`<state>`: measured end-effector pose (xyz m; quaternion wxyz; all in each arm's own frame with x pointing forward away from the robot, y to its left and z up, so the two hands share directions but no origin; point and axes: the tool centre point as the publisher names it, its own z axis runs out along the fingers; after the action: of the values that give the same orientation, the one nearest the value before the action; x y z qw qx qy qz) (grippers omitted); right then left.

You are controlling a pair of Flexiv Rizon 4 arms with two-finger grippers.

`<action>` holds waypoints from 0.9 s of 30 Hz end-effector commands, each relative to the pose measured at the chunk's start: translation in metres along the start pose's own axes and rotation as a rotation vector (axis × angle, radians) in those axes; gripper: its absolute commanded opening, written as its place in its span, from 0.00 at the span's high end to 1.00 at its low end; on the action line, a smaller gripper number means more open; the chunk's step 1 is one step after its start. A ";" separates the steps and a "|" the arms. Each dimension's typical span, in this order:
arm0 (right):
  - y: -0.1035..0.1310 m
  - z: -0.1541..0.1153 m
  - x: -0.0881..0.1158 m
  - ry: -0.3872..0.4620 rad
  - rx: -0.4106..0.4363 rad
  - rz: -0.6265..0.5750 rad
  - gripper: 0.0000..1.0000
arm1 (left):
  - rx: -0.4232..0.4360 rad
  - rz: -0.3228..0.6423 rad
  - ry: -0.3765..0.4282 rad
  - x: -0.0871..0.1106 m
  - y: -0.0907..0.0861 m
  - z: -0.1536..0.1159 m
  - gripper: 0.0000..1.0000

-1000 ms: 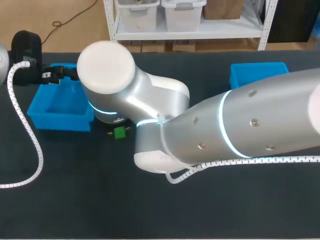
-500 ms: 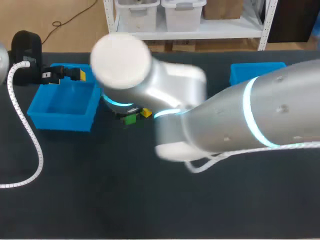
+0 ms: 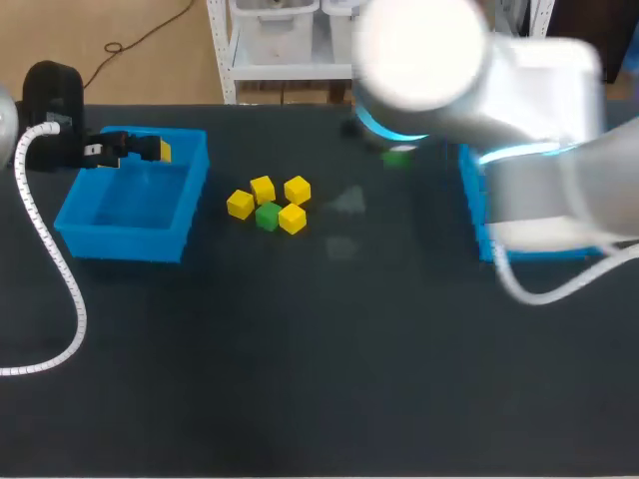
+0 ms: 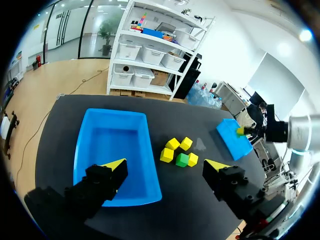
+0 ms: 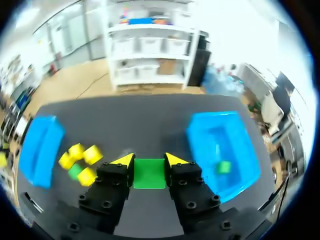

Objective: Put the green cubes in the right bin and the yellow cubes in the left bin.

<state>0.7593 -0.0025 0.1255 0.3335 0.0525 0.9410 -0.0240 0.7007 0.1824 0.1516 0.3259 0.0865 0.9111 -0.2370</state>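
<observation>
Where the head view's upper left holds the rectangular blue plastic left bin (image 3: 75, 225), hovering over its far rim: left gripper (image 3: 150, 150), yellow tips spread wide in the left wrist view with nothing between them. Probably parked there out of the way while the other arm works. Nothing to be seen inside that bin.

Just right of it, on the black table (image 3: 300, 379) in the upper middle of the frame: four small yellow cubes (image 3: 263, 189) packed round one small green cube (image 3: 267, 216), touching or nearly so, none yet sorted.

Further right, beneath the blurred silver right arm (image 3: 539, 100), a second green cube (image 3: 398, 157), just short of the blue plastic right bin (image 3: 477, 215) at the frame's right edge.

From the right wrist: right gripper (image 5: 150, 160) clamped on that second green cube from both sides, apparently off the table — presumably to clear the bin wall before letting go. Ahead and to one side of the fingers, the right bin, holding a third green cube (image 5: 223, 166).
</observation>
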 end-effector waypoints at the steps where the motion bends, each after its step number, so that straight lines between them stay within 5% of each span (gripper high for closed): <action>1: -0.107 0.008 -0.009 -0.098 0.069 0.108 1.00 | 0.010 0.002 -0.007 0.001 0.002 0.000 0.00; 9: -0.175 0.027 -0.007 -0.036 0.171 0.191 1.00 | 0.010 0.002 -0.007 0.001 0.002 0.000 0.00; 20: -0.195 0.044 -0.001 0.017 0.219 0.244 1.00 | 0.010 0.002 -0.007 0.001 0.002 0.000 0.00; 21: -0.196 0.046 0.000 0.025 0.225 0.243 0.71 | 0.010 0.002 -0.007 0.001 0.002 0.000 0.00; 22: -0.196 0.047 0.001 0.030 0.227 0.240 0.13 | 0.010 0.002 -0.007 0.001 0.002 0.000 0.00; 23: -0.196 0.048 0.002 0.031 0.227 0.240 0.00 | 0.010 0.002 -0.007 0.001 0.002 0.000 0.00; 27: -0.187 0.045 0.003 0.030 0.202 0.206 0.00 | 0.010 0.002 -0.007 0.001 0.002 0.000 0.00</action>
<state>0.7613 -0.1966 0.0893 0.3121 0.1865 0.9278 -0.0834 0.7007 0.1824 0.1516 0.3259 0.0865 0.9111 -0.2370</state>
